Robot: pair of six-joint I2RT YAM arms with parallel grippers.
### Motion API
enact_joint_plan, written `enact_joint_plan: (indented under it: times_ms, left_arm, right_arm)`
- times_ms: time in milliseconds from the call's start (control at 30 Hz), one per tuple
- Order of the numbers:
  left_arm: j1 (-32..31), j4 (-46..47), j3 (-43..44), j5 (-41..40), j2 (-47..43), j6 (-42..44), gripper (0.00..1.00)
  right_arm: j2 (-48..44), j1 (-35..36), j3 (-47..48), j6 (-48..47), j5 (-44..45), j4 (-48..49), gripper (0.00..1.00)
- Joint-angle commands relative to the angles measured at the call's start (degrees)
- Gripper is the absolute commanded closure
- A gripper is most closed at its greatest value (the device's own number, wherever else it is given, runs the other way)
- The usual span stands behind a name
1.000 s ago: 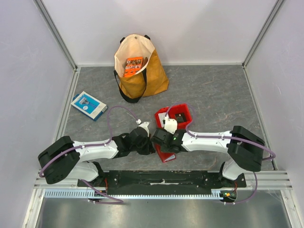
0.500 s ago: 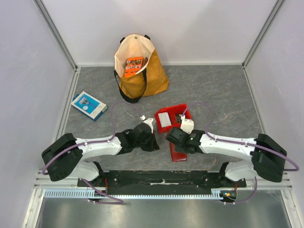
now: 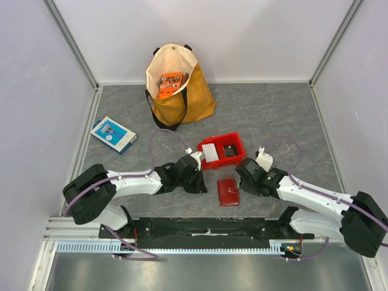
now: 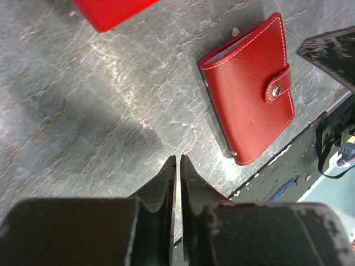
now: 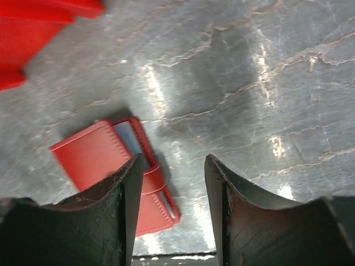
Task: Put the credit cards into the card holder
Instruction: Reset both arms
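From above, the wallet lies shut on the tabletop, near the bin holding the cards (one whitish, one dark). Left wrist: the left tool is pinched together, empty. Right wrist: the right tool gapes, empty. Cards are likely thin, stiff, slick; pinch a raised edge.

No legible text anywhere, print on blue-and-white box left of tote bag too small, orange packet inside bag equally unreadable

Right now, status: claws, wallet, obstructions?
Left claw shut, empty; right claw open. Card holder snapped shut on table between them. Cards in red bin.
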Motion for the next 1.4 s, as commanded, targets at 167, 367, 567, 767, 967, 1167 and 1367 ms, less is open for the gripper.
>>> enact_joint_plan:
  times_ms: [167, 367, 567, 767, 967, 1167, 1367]
  left_arm:
    - [0.2, 4.5, 3.2, 4.8, 3.9, 0.4, 0.87]
    - [0.2, 4.1, 1.4, 3.1, 3.3, -1.9, 0.87]
    - [0.4, 2.7, 0.0, 0.5, 1.6, -3.6, 0.87]
    - [1.9, -3.7, 0.9, -3.1, -2.0, -1.8, 0.87]
    - [4.3, -12.0, -0.4, -8.5, -10.4, 1.1, 0.76]
    - [11.1, -16.9, -4.1, -6.9, -20.7, 1.3, 0.46]
    - [23.0, -21.6, -6.0, -3.0, -28.8, 4.8, 0.13]
  right_arm:
    - [5.3, -3.9, -4.1, -6.5, -13.0, 15.5, 0.43]
    - [6.8, -1.0, -5.8, -4.3, -17.9, 20.6, 0.43]
    - [7.0, 6.5, -3.6, 0.8, -15.3, 19.1, 0.43]
    - [6.8, 9.0, -0.1, 1.7, -6.1, 10.9, 0.38]
    - [-2.2, 0.1, 2.4, -4.9, 1.4, 1.5, 0.25]
    - [-10.7, -8.0, 3.3, -12.0, 3.9, -1.0, 0.1]
    - [-12.9, -16.2, 4.7, -17.8, 3.5, -1.7, 0.02]
